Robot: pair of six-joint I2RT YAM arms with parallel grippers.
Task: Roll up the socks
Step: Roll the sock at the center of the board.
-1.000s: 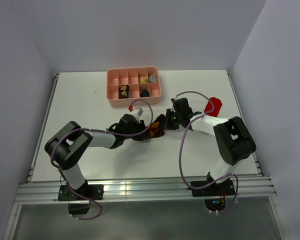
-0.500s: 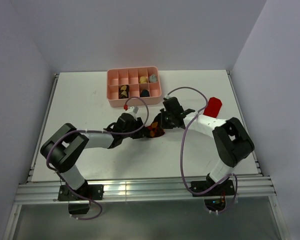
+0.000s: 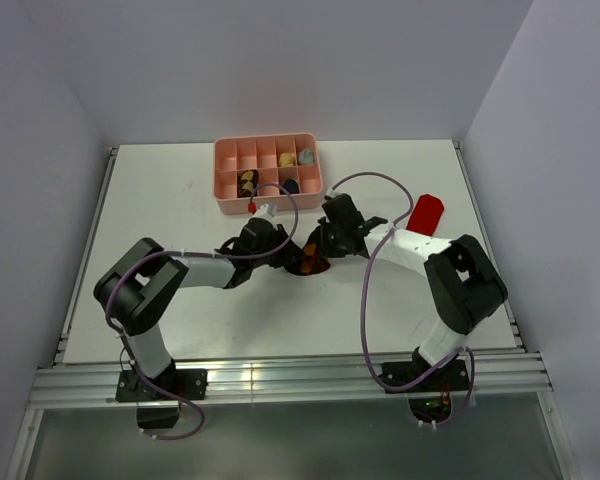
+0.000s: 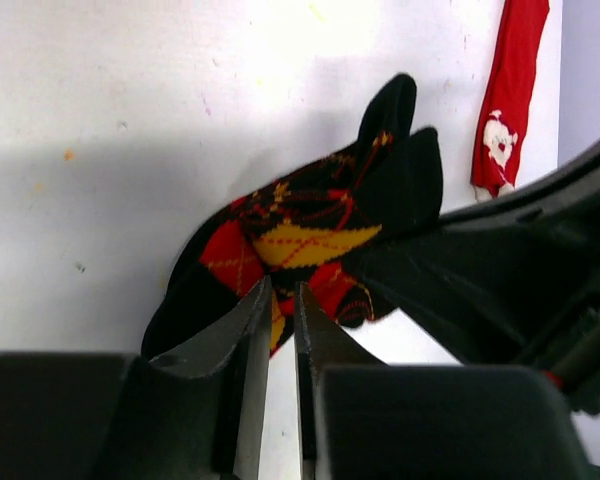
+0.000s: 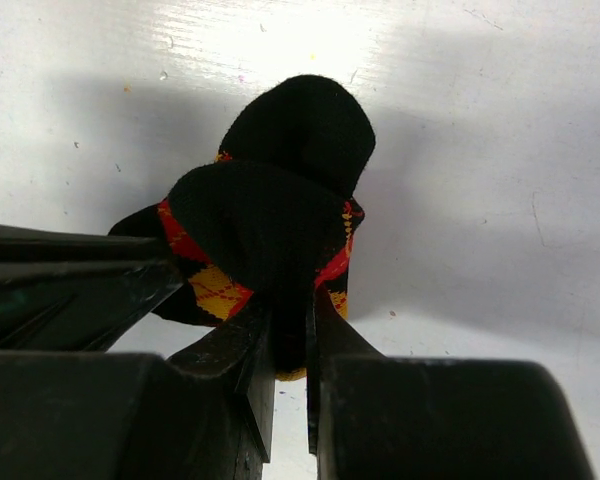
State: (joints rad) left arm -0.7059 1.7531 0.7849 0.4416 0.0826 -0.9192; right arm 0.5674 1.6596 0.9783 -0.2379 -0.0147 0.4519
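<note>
Just in front of the pink tray (image 3: 220,175), off its R end, the red-orange argyle sock (image 3: 310,263) sits bunched on the table (image 3: 172,332) w/ both arms meeting over it. L gripper (image 4: 280,295) is closing over the sock's near edge, no fabric gripped yet, jaws almost touching. R gripper (image 5: 290,315) is clamped on a black fold of the same sock, fabric squeezed btwn its fingers. The red sock (image 3: 426,212) lies flat, well off to the R of the tray and untouched.

Risks:
- L has no grip yet, so any pull from R could make the bundle flop open
- The 2 grippers are v. close together, so fingers could knock each other if either twists; in the L wrist view the R arm's body already crowds the sock
- Pulling apart instead of turning would stretch the fabric flat rather than roll it
- Loose black toe end sticks up toward the tray side, not tucked, and could unwind

Hard to see:
- Top view: the sock is mostly covered by the grippers, only a scrap of colour shows
- Can't tell how many turns are in the bundle, or whether it's one sock or two
- No tan argyle sock made out anywhere
- Tray contents too small to ID
</note>
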